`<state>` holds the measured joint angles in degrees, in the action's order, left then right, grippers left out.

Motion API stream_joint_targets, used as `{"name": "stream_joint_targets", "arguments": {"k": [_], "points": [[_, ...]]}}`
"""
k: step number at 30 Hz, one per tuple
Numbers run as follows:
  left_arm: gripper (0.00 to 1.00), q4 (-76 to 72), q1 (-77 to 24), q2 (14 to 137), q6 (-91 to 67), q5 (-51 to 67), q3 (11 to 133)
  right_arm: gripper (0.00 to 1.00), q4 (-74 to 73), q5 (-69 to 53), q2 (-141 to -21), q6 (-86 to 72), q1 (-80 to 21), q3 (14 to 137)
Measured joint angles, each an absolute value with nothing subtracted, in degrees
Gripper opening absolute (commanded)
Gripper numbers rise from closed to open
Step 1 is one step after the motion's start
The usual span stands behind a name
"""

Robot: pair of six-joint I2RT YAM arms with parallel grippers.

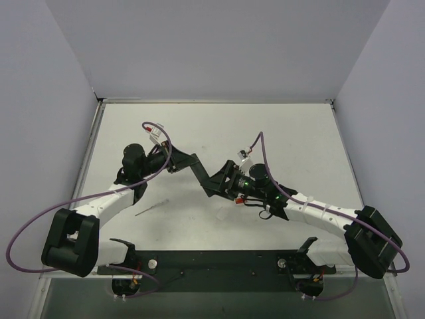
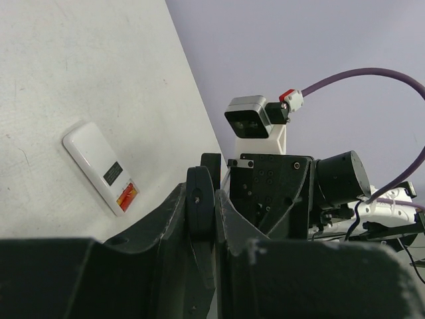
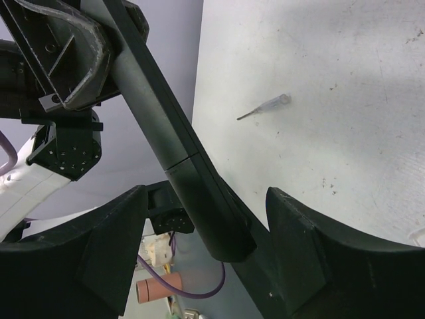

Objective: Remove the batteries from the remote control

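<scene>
Remote control (image 3: 153,100) spans both grippers. Left gripper (image 2: 200,222) pinches its thin edge. Right gripper (image 3: 206,199) stands spread around the other end, with table (image 3: 332,100) showing in the gap beside one finger (image 3: 312,252). Batteries show in no view.

Only the left wrist view shows a white device (image 2: 99,166) left of its fingers; its dark label and orange patch are unreadable. The right wrist view shows a thin clear pointed tool (image 3: 262,106) beyond its fingers.
</scene>
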<state>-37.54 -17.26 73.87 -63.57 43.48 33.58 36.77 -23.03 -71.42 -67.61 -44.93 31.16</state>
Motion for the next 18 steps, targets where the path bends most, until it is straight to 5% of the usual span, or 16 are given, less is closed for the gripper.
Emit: {"name": "stream_joint_targets", "arguments": {"k": [18], "points": [[0.00, -37.50, -17.26, 73.65, -63.48, 43.86, 33.54, 0.65, 36.32, -22.74, -69.38, -68.36, -44.23, 31.16]]}}
